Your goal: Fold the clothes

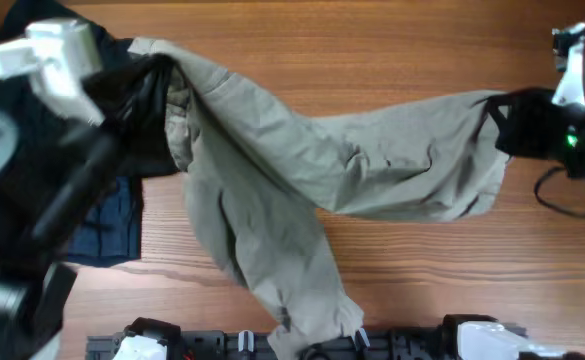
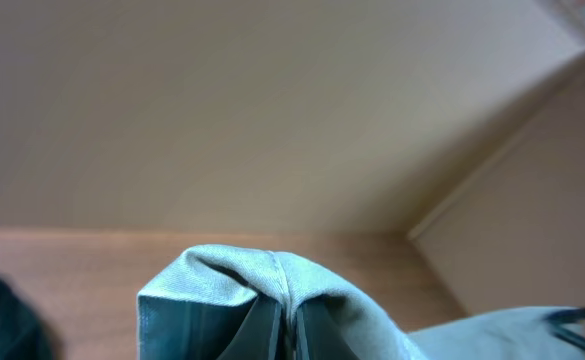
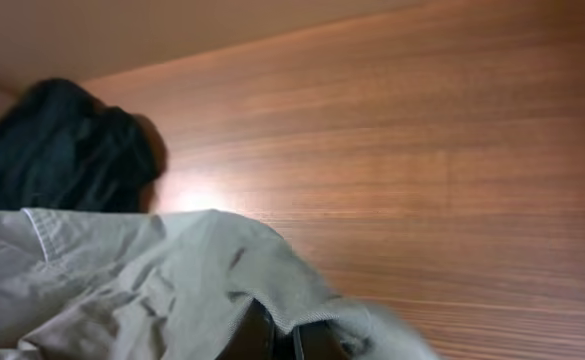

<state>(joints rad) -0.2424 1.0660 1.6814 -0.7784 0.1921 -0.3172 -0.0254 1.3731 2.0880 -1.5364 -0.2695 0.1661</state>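
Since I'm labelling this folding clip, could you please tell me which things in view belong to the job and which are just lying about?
Part of the job: khaki garment, left end effector and right end effector, each shut on it.
Just lying about: black garment, navy garment, both on the table.

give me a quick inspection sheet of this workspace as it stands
surface: wooden table, no stains seen
job's things: khaki garment, unfolded and wrinkled, stretched between both grippers, one leg trailing to the front edge
clutter: black garment and navy garment, both on the left side
grippers: left gripper shut on the khaki garment; right gripper shut on its other end
cables: black cable looping at the right edge, off the khaki garment
surroundings: plain beige wall; nothing else seen
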